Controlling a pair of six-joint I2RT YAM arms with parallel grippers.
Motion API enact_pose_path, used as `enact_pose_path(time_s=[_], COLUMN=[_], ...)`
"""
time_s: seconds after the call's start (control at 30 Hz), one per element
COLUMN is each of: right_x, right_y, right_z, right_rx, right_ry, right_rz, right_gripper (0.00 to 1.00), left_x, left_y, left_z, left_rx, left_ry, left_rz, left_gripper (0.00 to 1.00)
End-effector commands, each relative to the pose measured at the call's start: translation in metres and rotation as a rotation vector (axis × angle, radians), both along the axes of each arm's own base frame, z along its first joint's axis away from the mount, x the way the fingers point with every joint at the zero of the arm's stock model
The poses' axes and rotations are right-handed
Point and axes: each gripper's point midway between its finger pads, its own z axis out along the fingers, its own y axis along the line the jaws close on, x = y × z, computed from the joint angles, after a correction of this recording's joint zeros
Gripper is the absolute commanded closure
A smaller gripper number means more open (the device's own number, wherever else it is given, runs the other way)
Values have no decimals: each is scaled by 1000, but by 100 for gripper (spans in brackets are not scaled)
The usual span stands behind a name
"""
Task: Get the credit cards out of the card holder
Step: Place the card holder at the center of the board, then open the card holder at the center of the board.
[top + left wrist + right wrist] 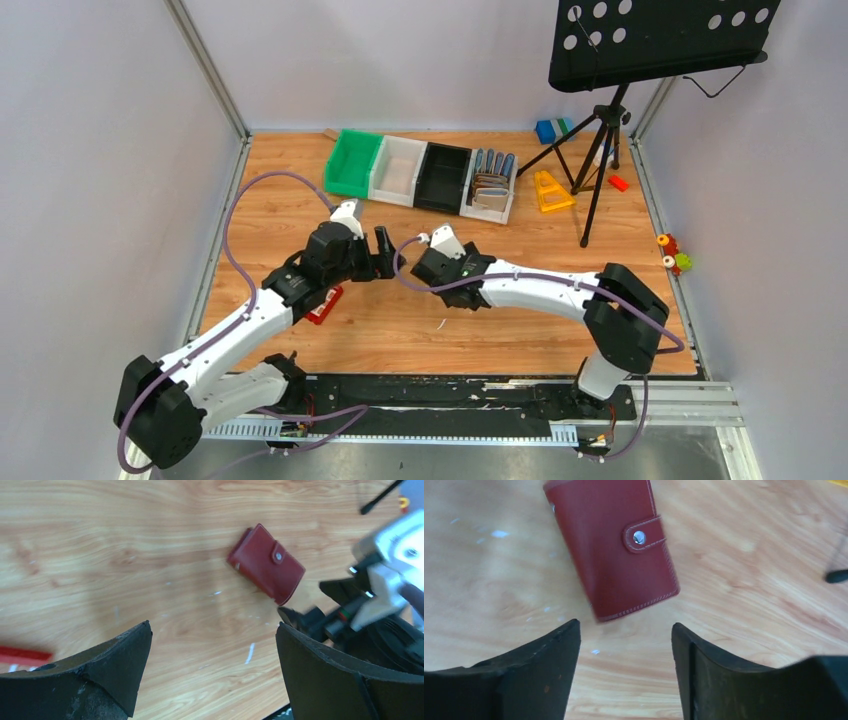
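The card holder (614, 550) is a maroon wallet lying flat on the wooden table, folded shut with its snap tab fastened. It also shows in the left wrist view (266, 564). No credit cards show; the closed wallet hides them. My right gripper (625, 625) is open and empty, hovering just short of the wallet's near edge. My left gripper (214, 627) is open and empty, farther from the wallet, over bare wood. In the top view the left gripper (383, 252) and right gripper (424, 267) face each other at mid-table, and the wallet is hidden beneath them.
A flat red piece (322, 306) lies under the left arm. Green (352, 163), white (397, 170) and black (443, 177) bins and a tray of upright wallets (491, 185) line the back. A music stand tripod (600, 150) and yellow triangle (550, 190) stand at back right.
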Motion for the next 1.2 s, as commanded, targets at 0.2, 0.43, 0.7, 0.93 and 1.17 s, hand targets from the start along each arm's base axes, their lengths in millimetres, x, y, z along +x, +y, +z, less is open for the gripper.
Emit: enact_pose_path(time_s=[0.2,0.43,0.7,0.93,1.17], right_x=[-14,22,63,65,15], right_y=[54,-11,-50,-27,5], right_z=[47,36,-1,-29,-42], right_rx=[484,621,549,548,555], right_ry=[67,91,175,260,366], right_rz=[232,47,-132,-76,75], right_gripper=[17,25,79,100,100], left_x=[-7,-16,-12,7,40], left_y=[10,-27,-70,-93,-100], left_z=[-31,-45,-66,-87,-107], left_rx=[35,-77,-117,-76,8], left_ry=[55,103,150,207,185], left_rz=[-63,-181,-248,-303,-304], left_gripper=[0,14,82,100,100])
